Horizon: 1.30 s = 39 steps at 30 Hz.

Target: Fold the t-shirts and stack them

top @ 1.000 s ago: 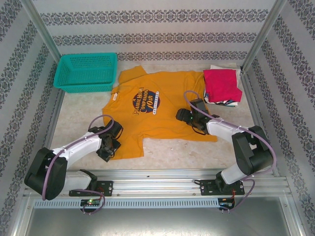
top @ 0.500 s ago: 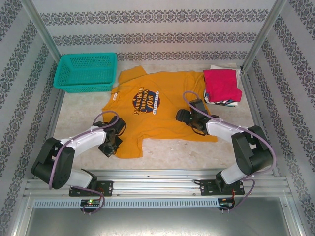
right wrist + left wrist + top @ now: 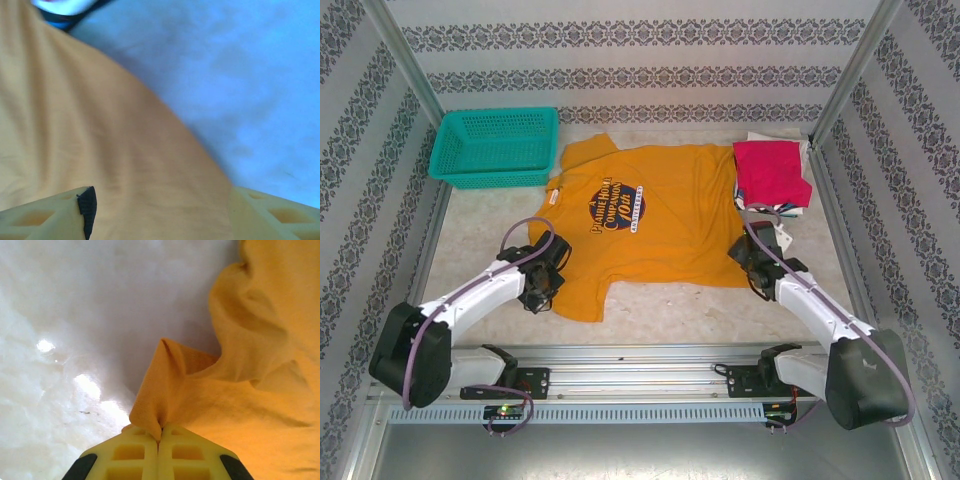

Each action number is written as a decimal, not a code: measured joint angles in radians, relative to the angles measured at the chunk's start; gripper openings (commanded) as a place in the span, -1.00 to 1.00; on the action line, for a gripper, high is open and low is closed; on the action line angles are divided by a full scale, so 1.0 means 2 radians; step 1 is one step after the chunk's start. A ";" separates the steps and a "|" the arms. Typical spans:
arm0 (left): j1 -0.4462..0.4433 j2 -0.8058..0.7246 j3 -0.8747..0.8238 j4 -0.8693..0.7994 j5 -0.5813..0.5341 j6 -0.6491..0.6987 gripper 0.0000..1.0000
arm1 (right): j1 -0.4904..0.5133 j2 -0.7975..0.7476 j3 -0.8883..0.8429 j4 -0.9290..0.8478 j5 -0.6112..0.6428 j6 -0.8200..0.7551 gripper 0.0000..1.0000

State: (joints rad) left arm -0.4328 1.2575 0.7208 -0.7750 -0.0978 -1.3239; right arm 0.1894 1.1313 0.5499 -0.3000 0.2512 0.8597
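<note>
A mustard-orange t-shirt (image 3: 650,225) with dark chest lettering lies spread flat in the middle of the table. My left gripper (image 3: 550,283) sits at the shirt's lower left edge. In the left wrist view, this left gripper (image 3: 160,432) is shut on a pinched fold of the orange cloth (image 3: 240,390). My right gripper (image 3: 752,268) hovers at the shirt's lower right corner. Its fingers (image 3: 162,200) stand open, wide apart, with the orange cloth (image 3: 100,130) lying between them. A folded pile with a crimson-red t-shirt (image 3: 772,172) on top rests at the back right.
A teal mesh basket (image 3: 495,145) stands at the back left. Bare pale table (image 3: 480,230) lies left of the shirt and along the front edge. Metal posts and patterned walls close in both sides.
My left gripper has shut on the shirt's lower left edge. My right arm has swung from the shirt's middle right out to its lower right corner, jaws a little narrower.
</note>
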 measured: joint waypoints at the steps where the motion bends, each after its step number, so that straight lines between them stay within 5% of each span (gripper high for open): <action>1: 0.000 -0.004 0.001 0.000 -0.004 0.002 -1.00 | -0.007 -0.001 -0.006 -0.009 0.000 0.004 0.23; 10: 0.005 -0.004 0.002 0.002 -0.004 0.006 -1.00 | -0.051 0.023 -0.062 0.001 -0.029 0.044 -0.11; 15: 0.005 -0.006 0.002 0.002 -0.003 0.006 -1.00 | -0.059 0.039 -0.051 -0.019 -0.023 0.050 -0.85; 17: 0.008 -0.009 0.002 0.002 -0.004 0.006 -1.00 | -0.061 0.040 -0.050 -0.007 -0.027 0.053 -1.00; 27: 0.020 -0.015 0.018 0.002 -0.004 0.020 -1.00 | -0.061 -0.003 -0.049 0.031 -0.057 0.055 -1.00; 39: 0.078 0.017 0.144 0.002 -0.005 0.111 -1.00 | -0.056 -0.052 0.012 -0.001 -0.055 0.031 -1.00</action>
State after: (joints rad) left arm -0.2760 1.2915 1.0080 -0.7704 -0.1070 -1.1019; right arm 0.0765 1.0271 0.5735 -0.3016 0.1410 0.9215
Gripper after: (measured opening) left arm 0.049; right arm 0.042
